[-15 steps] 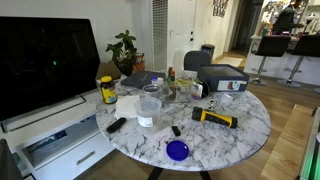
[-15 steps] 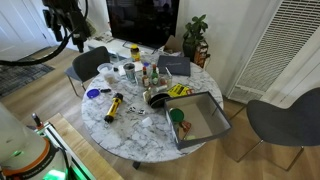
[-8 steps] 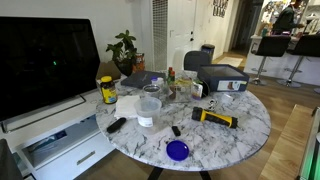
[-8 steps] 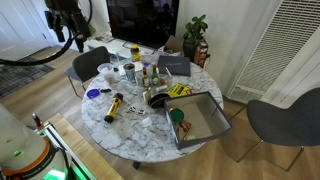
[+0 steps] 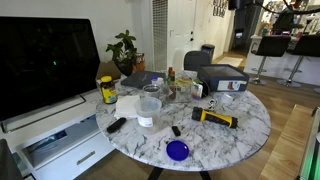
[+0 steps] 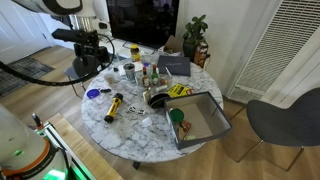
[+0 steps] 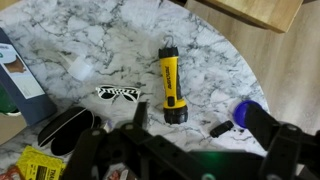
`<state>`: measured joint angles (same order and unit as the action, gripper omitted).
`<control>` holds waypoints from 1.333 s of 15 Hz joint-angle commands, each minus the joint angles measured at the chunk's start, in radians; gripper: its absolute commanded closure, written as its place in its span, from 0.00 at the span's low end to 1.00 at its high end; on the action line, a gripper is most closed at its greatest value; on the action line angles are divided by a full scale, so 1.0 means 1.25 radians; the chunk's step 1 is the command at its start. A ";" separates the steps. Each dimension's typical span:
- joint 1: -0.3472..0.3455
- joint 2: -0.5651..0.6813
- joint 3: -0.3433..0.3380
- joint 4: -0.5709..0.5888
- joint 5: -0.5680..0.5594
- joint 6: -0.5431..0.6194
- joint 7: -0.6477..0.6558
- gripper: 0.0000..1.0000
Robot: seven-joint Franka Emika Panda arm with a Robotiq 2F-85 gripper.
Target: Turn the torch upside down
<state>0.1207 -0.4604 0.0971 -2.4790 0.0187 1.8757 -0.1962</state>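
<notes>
The torch [image 7: 171, 80] has a yellow body and a black head. It lies flat on the marble table [image 7: 90, 40], with its head towards the camera in the wrist view. It shows in both exterior views [image 5: 215, 117] [image 6: 115, 106]. My gripper [image 7: 200, 120] is open and empty. It hovers above the table with the torch's head far below its fingers. In an exterior view the gripper [image 6: 86, 68] hangs over the table's edge, up and to the left of the torch.
A blue lid [image 7: 243, 112] and a small black remote [image 7: 220, 128] lie near the torch's head, and white sunglasses [image 7: 118, 95] lie to its left. A yellow-lidded jar [image 5: 107, 90], a clear container [image 5: 150, 105] and a grey bin [image 6: 200, 120] also stand on the table.
The arm has swung down from the upper left of an exterior view to over the table's edge. The torch has not moved.
</notes>
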 commanded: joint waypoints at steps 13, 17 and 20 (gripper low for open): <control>0.038 0.110 -0.044 -0.219 0.122 0.410 -0.033 0.00; 0.028 0.162 -0.031 -0.216 0.090 0.429 -0.008 0.00; 0.027 0.222 -0.036 -0.217 0.095 0.472 -0.025 0.00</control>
<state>0.1623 -0.2690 0.0497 -2.7506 0.1538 2.3990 -0.2291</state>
